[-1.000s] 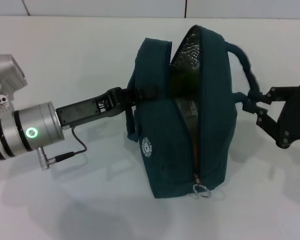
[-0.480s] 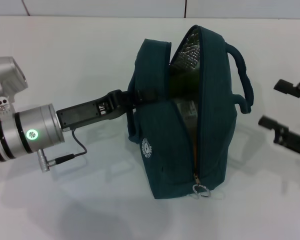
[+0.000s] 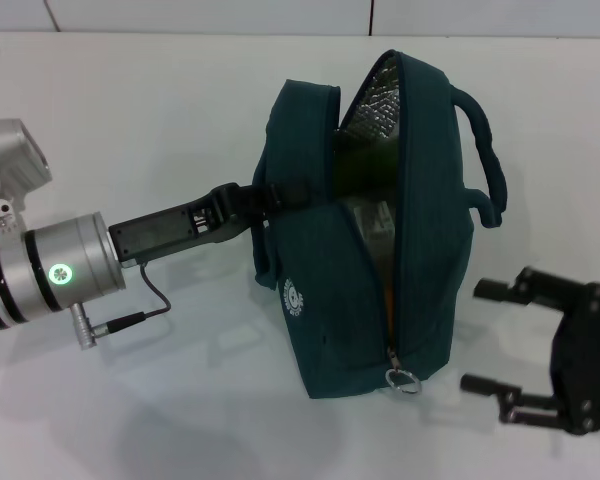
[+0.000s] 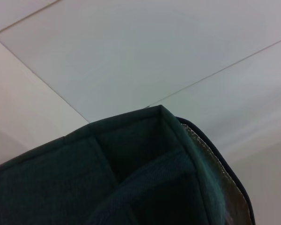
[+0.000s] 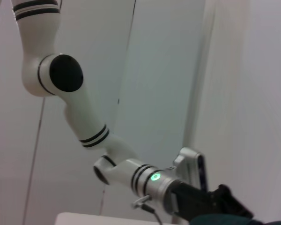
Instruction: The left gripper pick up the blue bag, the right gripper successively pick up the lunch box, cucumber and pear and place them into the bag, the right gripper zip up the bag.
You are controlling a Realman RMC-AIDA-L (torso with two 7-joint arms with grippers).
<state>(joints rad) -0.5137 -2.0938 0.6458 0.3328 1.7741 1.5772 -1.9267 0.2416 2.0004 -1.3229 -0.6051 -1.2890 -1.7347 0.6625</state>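
Note:
The blue bag stands upright on the white table, its top unzipped and the silver foil lining showing. My left gripper is shut on the bag's left handle, and the lower part of the left wrist view is filled by the bag's fabric. In the opening I see a green patch of the cucumber and an orange sliver of the pear. The lunch box is hidden. The zipper's ring pull hangs at the bag's near end. My right gripper is open, low, just right of that end.
The bag's right handle hangs free on its right side. The left arm's cable and plug dangle under the silver wrist. In the right wrist view the left arm reaches in toward the bag.
My right gripper was at the bag's right handle a second ago. It has come off and moved down toward the near end by the zipper pull, and the handle has dropped back.

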